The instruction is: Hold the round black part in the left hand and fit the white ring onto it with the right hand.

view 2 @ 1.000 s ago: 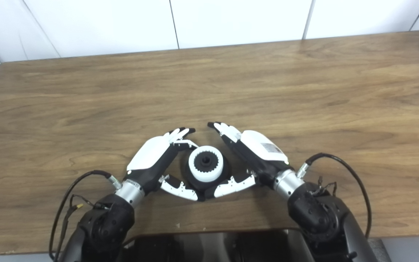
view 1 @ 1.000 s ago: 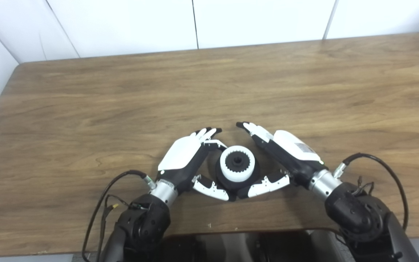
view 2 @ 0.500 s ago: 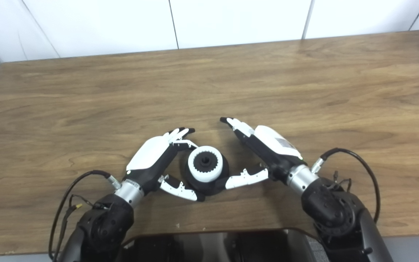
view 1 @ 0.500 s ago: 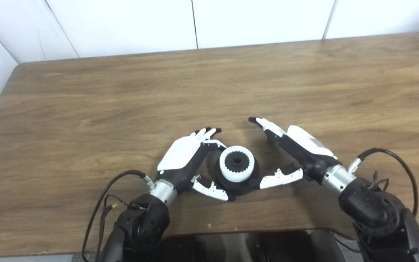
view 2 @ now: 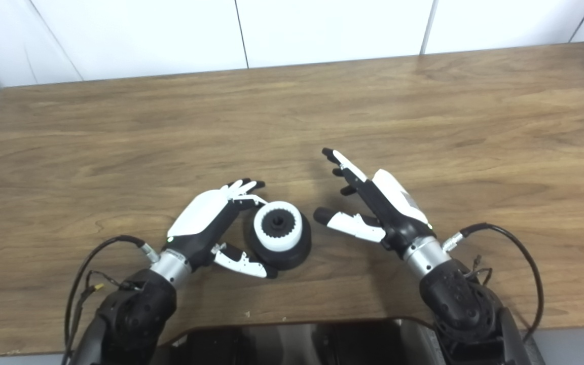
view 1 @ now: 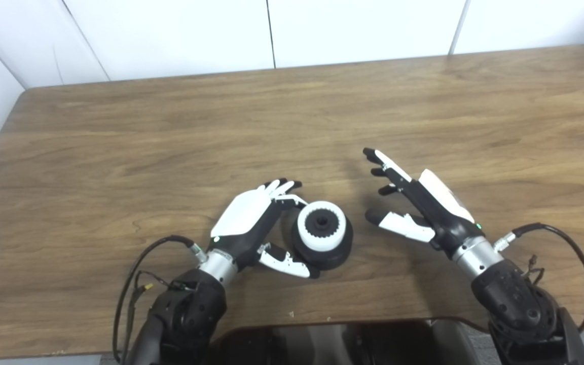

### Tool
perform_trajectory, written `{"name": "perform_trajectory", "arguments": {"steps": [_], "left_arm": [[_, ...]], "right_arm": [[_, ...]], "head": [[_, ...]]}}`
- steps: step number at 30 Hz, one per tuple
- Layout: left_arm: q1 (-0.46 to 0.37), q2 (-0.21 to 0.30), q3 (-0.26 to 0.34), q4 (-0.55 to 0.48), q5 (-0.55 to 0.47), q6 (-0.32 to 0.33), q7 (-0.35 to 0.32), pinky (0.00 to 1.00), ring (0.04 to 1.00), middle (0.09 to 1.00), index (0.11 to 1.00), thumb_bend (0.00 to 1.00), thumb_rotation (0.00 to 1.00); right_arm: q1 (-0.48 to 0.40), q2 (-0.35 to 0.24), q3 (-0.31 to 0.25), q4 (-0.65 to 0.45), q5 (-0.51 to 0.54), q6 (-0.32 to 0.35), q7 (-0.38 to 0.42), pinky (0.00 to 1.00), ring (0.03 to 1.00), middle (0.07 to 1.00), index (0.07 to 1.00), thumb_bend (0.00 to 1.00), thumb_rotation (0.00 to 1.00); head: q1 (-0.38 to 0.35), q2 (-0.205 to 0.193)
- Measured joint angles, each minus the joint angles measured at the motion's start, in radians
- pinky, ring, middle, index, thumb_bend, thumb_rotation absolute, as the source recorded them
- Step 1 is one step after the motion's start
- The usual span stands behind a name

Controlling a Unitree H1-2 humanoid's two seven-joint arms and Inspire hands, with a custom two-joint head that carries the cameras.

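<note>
The white ring (view 1: 319, 233) already sits on the round black part (view 1: 325, 249), which rests on the bench (view 1: 119, 152) near its front edge. My left hand (view 1: 251, 223) cups the part loosely, thumb and fingers (view 1: 284, 185) curled beside it, not clamped. My right hand (view 1: 418, 208) hangs spread and empty, just right of it. I judge the fit done; I should release gently, without nudging the part sideways.
</note>
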Motion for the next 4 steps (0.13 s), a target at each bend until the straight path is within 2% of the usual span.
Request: {"name": "perform_trajectory", "arguments": {"steps": [4], "left_arm": [[0.003,0.007,0.011,-0.013,0.0,0.006,-0.004,1.0,1.0,0.975,0.894,1.0,0.32]], "right_arm": [[0.002,0.002,-0.003,0.002,0.012,-0.008,-0.024,0.78,0.887,0.938,0.931,0.78,1.0]], "head": [[0.0,0.0]]}}
